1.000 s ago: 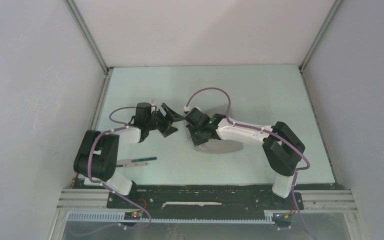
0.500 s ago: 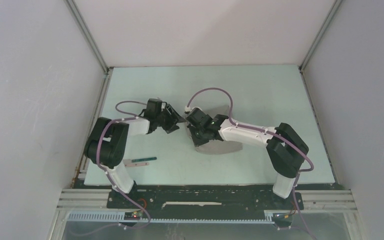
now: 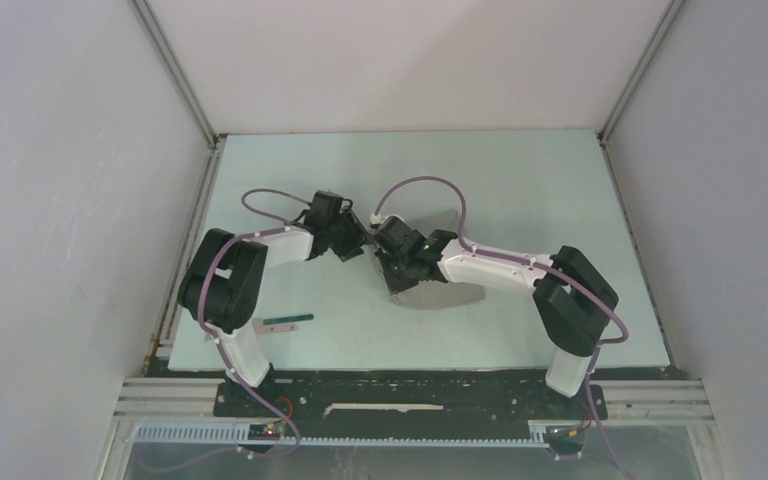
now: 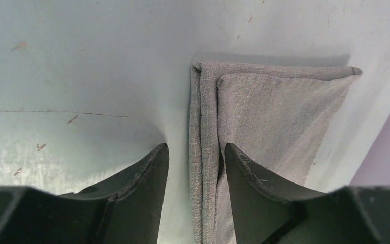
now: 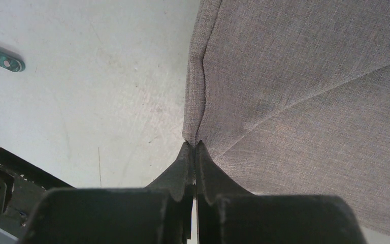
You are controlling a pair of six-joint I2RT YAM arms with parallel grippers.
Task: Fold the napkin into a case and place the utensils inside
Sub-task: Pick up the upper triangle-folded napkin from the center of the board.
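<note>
The napkin [image 4: 264, 127] was laid mid-counter [image 3: 520, 180], its 9 o'clock edge clenched by the right hand [image 5: 194, 152] and straddled by the unclosed left hand [image 4: 195, 152]. One layer alone might be caught there, and the fold undone.

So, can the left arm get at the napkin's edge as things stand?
Probably yes: the left end effector is open astride the napkin edge, nothing in between; the right end effector pinches the cloth elsewhere.

Black-jointed white arms [image 3: 480, 265], purple cables [image 3: 430, 182], black wedge-shaped tool fingers [image 4: 142, 203].
</note>
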